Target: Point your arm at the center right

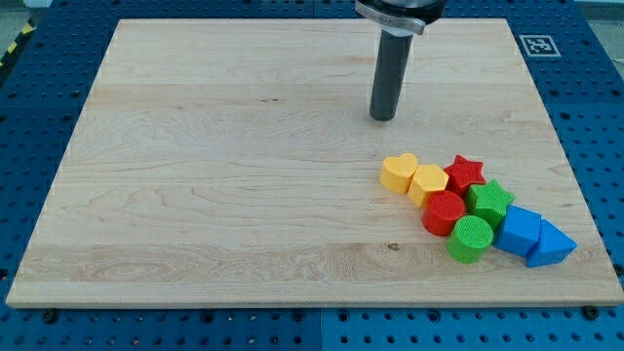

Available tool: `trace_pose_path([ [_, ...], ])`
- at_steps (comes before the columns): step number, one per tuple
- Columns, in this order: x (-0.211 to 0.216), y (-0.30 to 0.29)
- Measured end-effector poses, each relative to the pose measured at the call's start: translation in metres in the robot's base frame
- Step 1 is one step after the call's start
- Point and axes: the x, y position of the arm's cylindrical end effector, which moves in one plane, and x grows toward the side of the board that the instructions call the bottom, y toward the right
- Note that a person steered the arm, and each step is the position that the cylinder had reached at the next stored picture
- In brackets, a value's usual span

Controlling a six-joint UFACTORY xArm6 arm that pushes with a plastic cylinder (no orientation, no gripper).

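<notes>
Green cylinder [471, 239] and blue blocks [534, 237] lie nearest; my tip [383, 117] stands above the cluster, touching nothing; no fingers.

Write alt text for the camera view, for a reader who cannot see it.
A dark rod ends in my tip on a wooden board, above and apart from a tight cluster of blocks at the view's lower right: yellow heart, yellow hexagon, red star, red cylinder, green star, green cylinder, blue cube and blue triangle.
</notes>
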Motion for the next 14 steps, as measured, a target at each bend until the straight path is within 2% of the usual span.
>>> trace_pose_path([
  [3, 0.002, 0.0],
  [5, 0.115, -0.092],
  [6, 0.13, -0.093],
  [7, 0.13, -0.094],
  [8, 0.089, -0.104],
  [9, 0.017, -0.089],
  [10, -0.023, -0.024],
  [12, -0.024, 0.165],
  [13, -0.007, 0.205],
  [14, -0.006, 0.205],
])
